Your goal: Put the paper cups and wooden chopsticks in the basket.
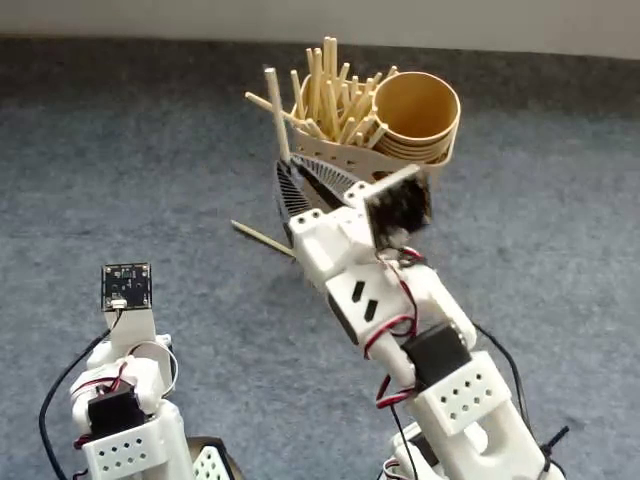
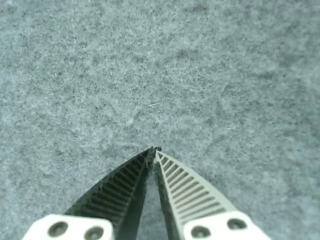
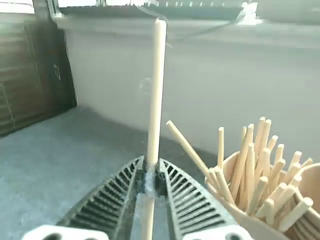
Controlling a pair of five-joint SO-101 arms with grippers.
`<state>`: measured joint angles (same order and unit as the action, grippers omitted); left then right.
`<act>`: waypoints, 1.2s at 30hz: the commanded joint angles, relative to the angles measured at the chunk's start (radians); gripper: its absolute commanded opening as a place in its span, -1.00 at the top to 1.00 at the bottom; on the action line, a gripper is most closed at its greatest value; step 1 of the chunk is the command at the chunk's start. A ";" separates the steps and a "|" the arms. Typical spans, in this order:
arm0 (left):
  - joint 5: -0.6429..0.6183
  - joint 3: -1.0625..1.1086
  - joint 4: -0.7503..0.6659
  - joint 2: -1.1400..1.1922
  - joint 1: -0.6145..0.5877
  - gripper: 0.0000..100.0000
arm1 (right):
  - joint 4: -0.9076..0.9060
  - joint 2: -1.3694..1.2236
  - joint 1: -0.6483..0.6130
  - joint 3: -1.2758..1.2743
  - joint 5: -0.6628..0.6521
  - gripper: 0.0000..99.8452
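While the left gripper (image 2: 155, 150) hangs clenched on nothing above the grey carpeted worktop (image 1: 120, 150), its black and white ribbed jaws meeting at the tips, the right gripper (image 3: 151, 167) grasps a single chopstick (image 3: 157, 85) near its lower end. That stick stands almost upright, just beside the near-left edge of the white basket (image 1: 335, 152), its top rising above the basket's rim in the high view.

The basket sits at the far middle of the worktop, in front of the outstretched right arm. A bundle of chopsticks (image 1: 335, 95) fills its left part, leaning at mixed angles with the ends poking up past the rim. Nested cups (image 1: 420, 105) occupy its right part, mouths open upward, touching the bundle.

One loose chopstick (image 1: 262, 238) lies flat on the worktop, left of the right arm's wrist and near the basket's front, partly hidden under the arm at one end.

At the lower left of the high view, the left arm is drawn back close to its base, well apart from the basket.
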<state>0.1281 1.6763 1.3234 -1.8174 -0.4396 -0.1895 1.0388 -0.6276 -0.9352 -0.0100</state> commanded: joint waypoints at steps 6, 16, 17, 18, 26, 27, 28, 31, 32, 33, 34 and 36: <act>0.003 0.019 0.005 -0.016 0.013 0.97 | 0.532 0.088 0.101 -0.153 0.006 0.99; 0.003 0.019 0.005 -0.016 0.013 0.97 | 0.636 -0.162 0.232 0.054 0.003 0.99; 0.003 0.019 0.005 -0.016 0.013 0.97 | 0.636 -0.206 0.232 0.093 0.003 0.99; 0.003 0.019 0.005 -0.016 0.013 0.97 | 0.636 -0.251 0.240 0.130 0.003 0.99; 0.003 0.019 0.005 -0.016 0.019 0.97 | 0.636 -0.524 0.252 0.384 0.003 0.99; 0.003 0.019 0.005 -0.016 0.019 0.97 | 0.636 -0.547 0.252 0.401 0.003 0.99; 0.003 0.019 0.005 -0.016 0.019 0.97 | 0.636 -0.567 0.254 0.415 0.003 0.99; 0.003 0.019 0.005 -0.016 0.019 0.97 | 0.636 -0.618 0.255 0.435 0.003 0.99; 0.003 0.019 0.005 -0.016 0.019 0.97 | 0.636 -0.631 0.262 0.437 0.003 0.99; 0.003 0.019 0.005 -0.016 0.019 0.97 | 0.639 -0.645 0.268 0.438 0.003 0.99; 0.003 0.019 0.005 -0.016 0.019 0.97 | 0.661 -0.659 0.272 0.437 0.003 0.99; 0.003 0.019 0.005 -0.016 0.019 0.97 | 0.730 -0.685 0.277 0.430 0.003 0.99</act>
<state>0.1281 1.6763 1.3234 -1.8174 -0.4396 0.4549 0.3590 -0.3667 -0.5623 -0.0100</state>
